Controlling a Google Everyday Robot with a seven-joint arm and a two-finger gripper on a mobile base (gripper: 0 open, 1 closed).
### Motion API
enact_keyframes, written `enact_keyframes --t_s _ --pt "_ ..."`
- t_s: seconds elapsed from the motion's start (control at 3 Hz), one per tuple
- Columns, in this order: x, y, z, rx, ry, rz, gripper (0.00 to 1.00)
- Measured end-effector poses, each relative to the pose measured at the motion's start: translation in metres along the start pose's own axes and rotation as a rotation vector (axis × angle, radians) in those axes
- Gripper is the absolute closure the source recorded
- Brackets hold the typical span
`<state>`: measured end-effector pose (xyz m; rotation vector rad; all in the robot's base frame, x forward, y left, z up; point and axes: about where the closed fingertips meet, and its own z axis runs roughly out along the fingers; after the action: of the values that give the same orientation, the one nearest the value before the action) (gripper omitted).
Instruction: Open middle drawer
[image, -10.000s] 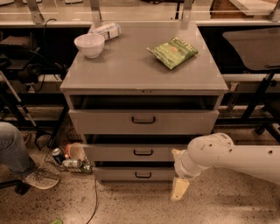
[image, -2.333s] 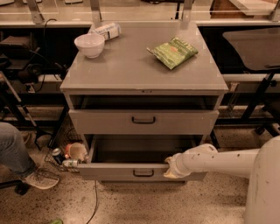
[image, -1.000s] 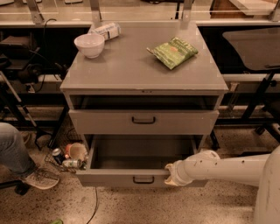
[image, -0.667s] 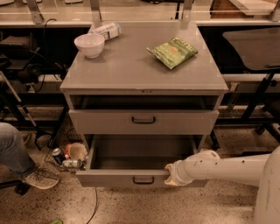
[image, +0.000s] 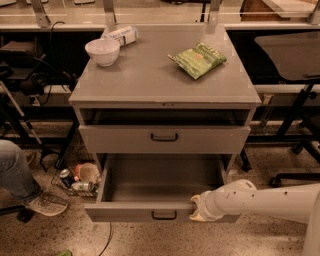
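Middle drawer (image: 160, 182) stands pulled out; tool (image: 196, 208) at its front rim, 5 o'clock; clenched or released, cannot tell.

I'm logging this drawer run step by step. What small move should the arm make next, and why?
Probably draw the gripper back off the middle drawer, since the job looks done: the drawer stands pulled well out, its bare grey interior exposed, with the gripper at the front panel's top edge, right of the handle.
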<state>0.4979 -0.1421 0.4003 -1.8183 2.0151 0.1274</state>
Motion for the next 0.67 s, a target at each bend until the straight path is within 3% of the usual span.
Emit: enact_keyframes --t_s 0.33,0.67 --pt "-0.001 0.000 -0.002 0.000 0.000 0.000 1.00" --pt "0.006 0.032 -0.006 -0.021 -0.009 0.031 1.00"
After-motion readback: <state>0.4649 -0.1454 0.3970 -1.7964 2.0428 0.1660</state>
